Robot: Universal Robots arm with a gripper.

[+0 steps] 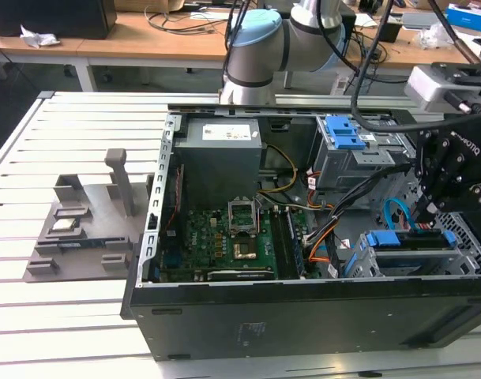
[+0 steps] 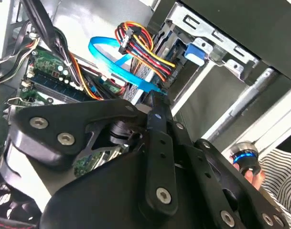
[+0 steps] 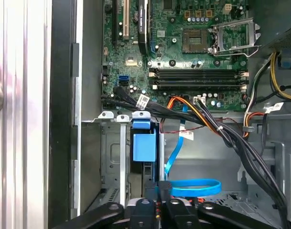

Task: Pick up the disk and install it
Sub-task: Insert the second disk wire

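Our gripper hangs over the drive bay corner of the open computer case, and the disk lies directly beneath the jaws, very close under the tips. We judge it to be already resting in the grey metal cage, though we cannot see how deep it sits. Its long axis runs across the jaws, along the case's near wall, so the jaws stand over its upper edge, not over either end. We cannot tell whether the jaws are apart, together or clamped on anything; the black linkage of the gripper hides their tips in both wrist views.

What we see of the disk is its blue plastic carrier frame, smooth and slightly glossy, around a flat grey slab with straight, hard edges. The cage is thin folded sheet metal, pierced with small holes.

In the first wrist view, a blue flat cable loops just ahead of the gripper, soft and ribbon-like. Farther out from the jaws, a bundle of black, orange and red wires crosses toward the green motherboard, which is studded with slots and small components. The case stands on a pale slatted surface.
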